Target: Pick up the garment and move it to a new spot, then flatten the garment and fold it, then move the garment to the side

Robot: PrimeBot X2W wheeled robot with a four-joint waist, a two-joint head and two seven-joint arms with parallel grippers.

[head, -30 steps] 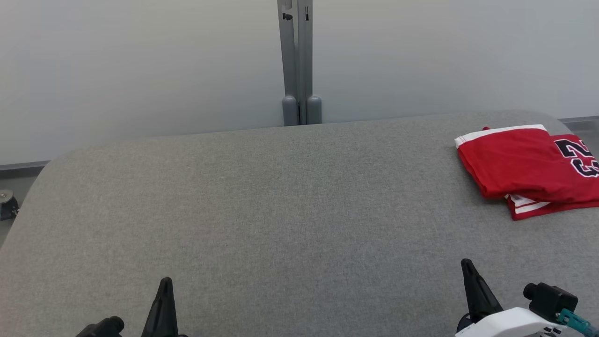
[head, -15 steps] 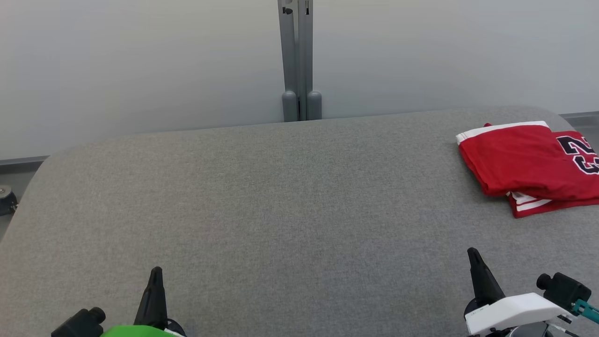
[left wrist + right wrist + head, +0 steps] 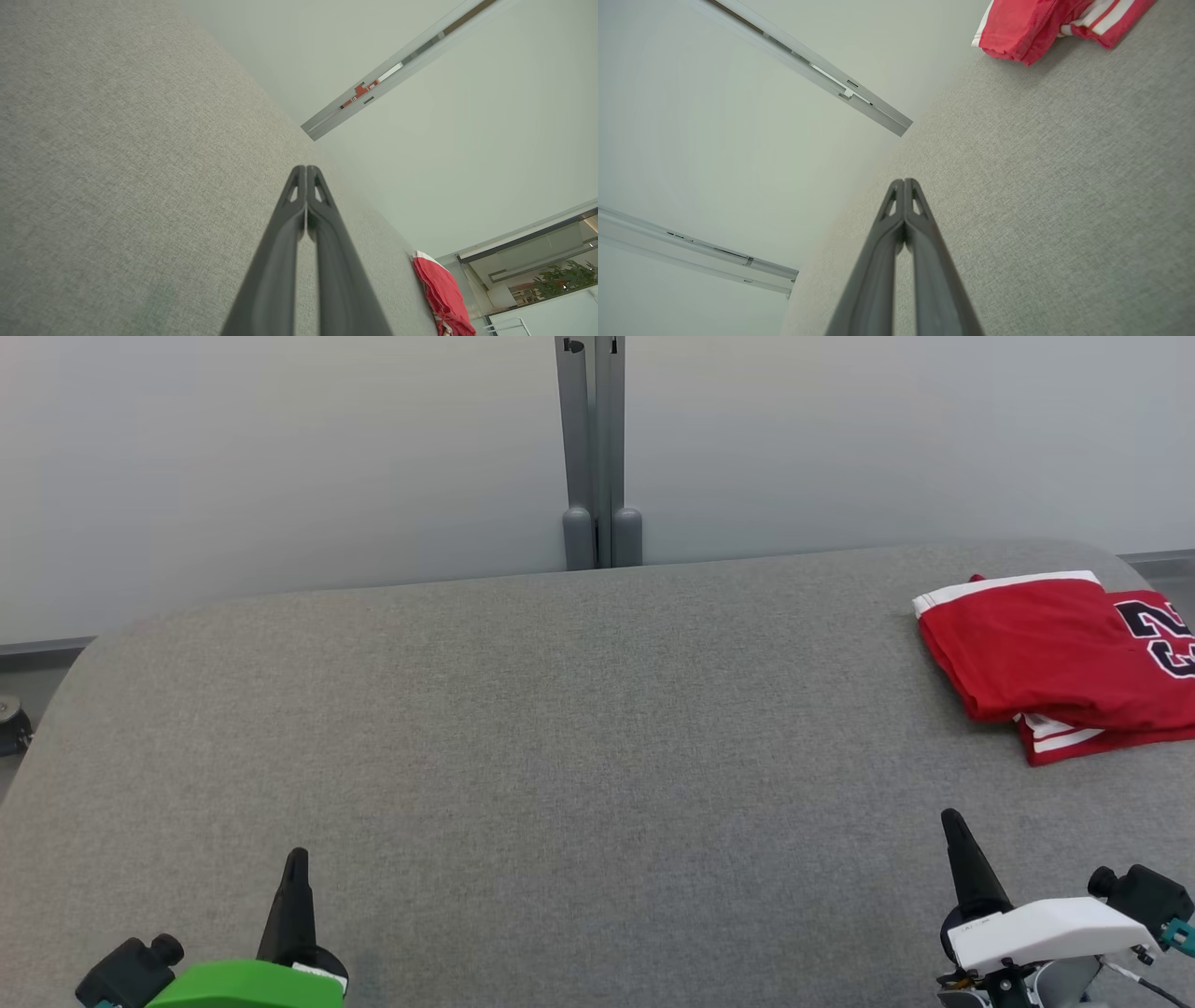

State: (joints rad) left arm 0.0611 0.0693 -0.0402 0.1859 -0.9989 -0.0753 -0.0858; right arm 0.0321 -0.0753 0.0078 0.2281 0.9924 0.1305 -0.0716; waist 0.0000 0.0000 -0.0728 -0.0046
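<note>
1. The red garment lies folded on the grey desk, ahead of the right claw and a little to its right, well apart.
2. The right claw is closed tight, holding nothing.
3. The left claw, also closed and empty, has the garment far to its right.

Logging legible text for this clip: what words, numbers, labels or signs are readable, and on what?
"2": dark numeral, turned sideways, on the folded red garment; the digit beside it is cut off by the frame edge.
Tiny dark print on the white housing behind the right gripper: too small to read.
No other text.
</note>
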